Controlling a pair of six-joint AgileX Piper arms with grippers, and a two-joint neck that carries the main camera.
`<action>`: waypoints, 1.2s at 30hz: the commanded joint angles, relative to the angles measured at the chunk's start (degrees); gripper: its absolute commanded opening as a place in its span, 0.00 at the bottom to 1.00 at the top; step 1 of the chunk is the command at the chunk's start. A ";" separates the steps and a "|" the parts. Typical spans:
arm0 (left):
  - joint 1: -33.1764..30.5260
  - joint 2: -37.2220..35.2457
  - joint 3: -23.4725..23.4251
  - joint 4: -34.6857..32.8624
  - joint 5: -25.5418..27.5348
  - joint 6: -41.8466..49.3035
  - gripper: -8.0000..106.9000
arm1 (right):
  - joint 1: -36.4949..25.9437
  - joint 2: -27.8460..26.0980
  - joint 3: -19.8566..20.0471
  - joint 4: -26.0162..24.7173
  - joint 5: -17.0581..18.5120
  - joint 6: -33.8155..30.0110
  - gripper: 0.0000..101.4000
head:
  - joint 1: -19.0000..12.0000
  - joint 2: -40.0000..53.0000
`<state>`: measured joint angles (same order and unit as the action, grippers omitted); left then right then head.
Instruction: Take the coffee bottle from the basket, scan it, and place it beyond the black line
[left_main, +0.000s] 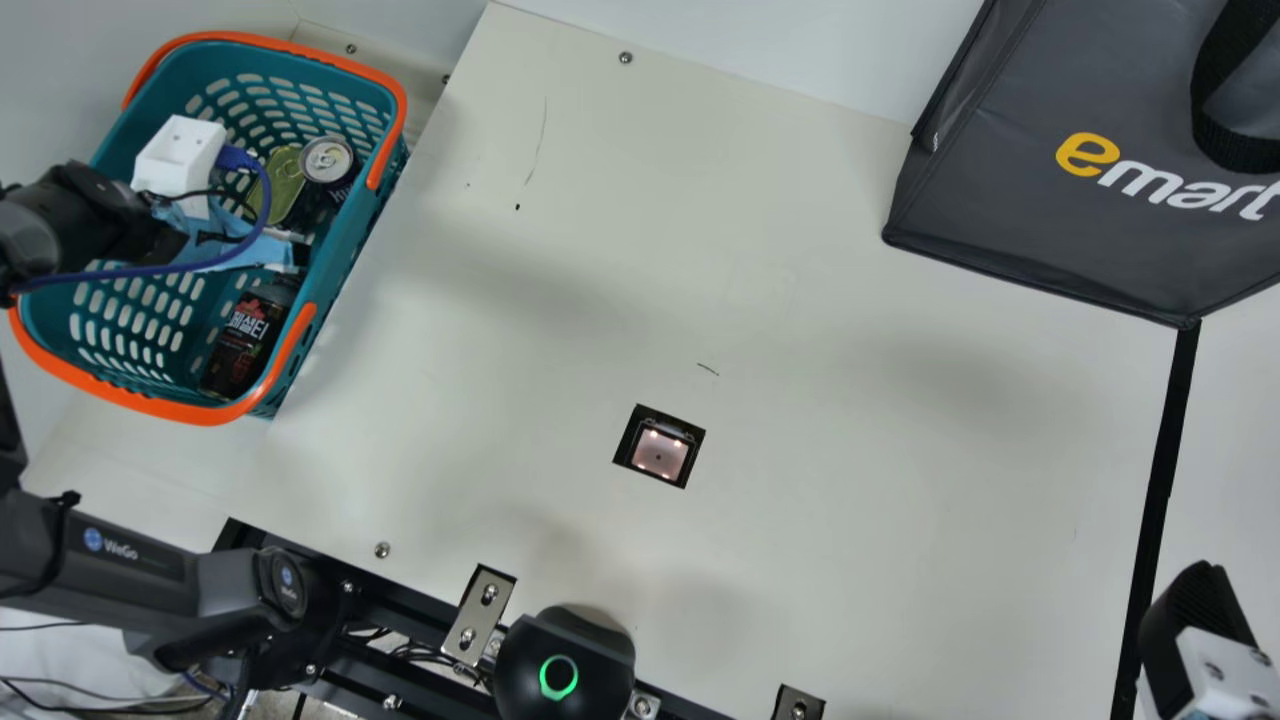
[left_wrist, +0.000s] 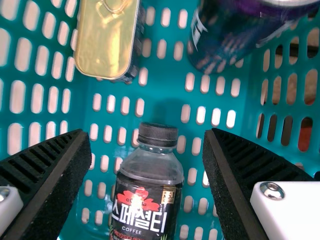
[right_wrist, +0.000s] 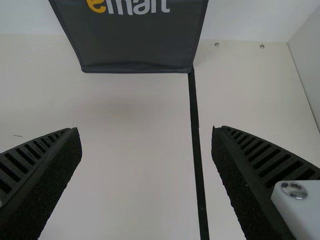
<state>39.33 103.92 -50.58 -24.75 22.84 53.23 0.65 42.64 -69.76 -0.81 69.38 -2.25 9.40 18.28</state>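
"Main view: teal basket (left_main: 365, 250) with orange rim, left side. Left gripper (left_main: 182, 160) down at the basket. What's in there?"

"Coffee bottle (left_main: 245, 335), dark label, black cap. In the basket's near part, by its wall. Label shows from above; lying or leaning, cannot tell which."

"Anything with it?"

"Dark can (left_main: 328, 162) with silvery top, and gold-coloured tin (left_main: 282, 185) just beside it. Both in the basket too."

"State of the left gripper?"

"Left wrist view: open, ribbed fingers (left_wrist: 55, 170) well apart, nothing held. Bottle's cap appears in the gap between them; no grip on the bottle."

"Right gripper (left_main: 1200, 630)?"

"Main view, lower right corner, near the black line (left_main: 1160, 490). Right wrist view: open as well, fingers wide, nothing between them. Line runs through the gap as seen from there."

"Rest of the worktop (left_main: 900, 480)?"

"Scanner window (left_main: 660, 455) set into the middle, small lights lit. Dark grey bag (left_main: 1030, 220) at the far right, its corner meeting the line's far end. Black dome (left_main: 565, 665) with a green ring at the near edge."

"Bottle against the line?"

"Short of it, well apart: bottle in the basket, line away on the right."
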 joint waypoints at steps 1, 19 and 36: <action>-0.09 0.49 0.35 -0.53 -0.63 1.14 0.85 | 0.00 0.00 0.00 0.00 0.00 0.00 0.90 | -1.48 0.14; 0.07 5.36 1.42 -5.97 -5.10 9.38 0.85 | 0.00 0.00 0.00 0.00 0.00 0.00 0.90 | -1.48 0.14; 0.06 9.49 1.32 -10.47 -7.06 13.44 0.85 | 0.00 0.00 0.00 0.00 0.00 0.00 0.90 | -1.48 0.14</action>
<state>39.46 113.25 -49.18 -35.08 15.77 66.58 0.65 42.64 -69.76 -0.81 69.38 -2.25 9.40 18.28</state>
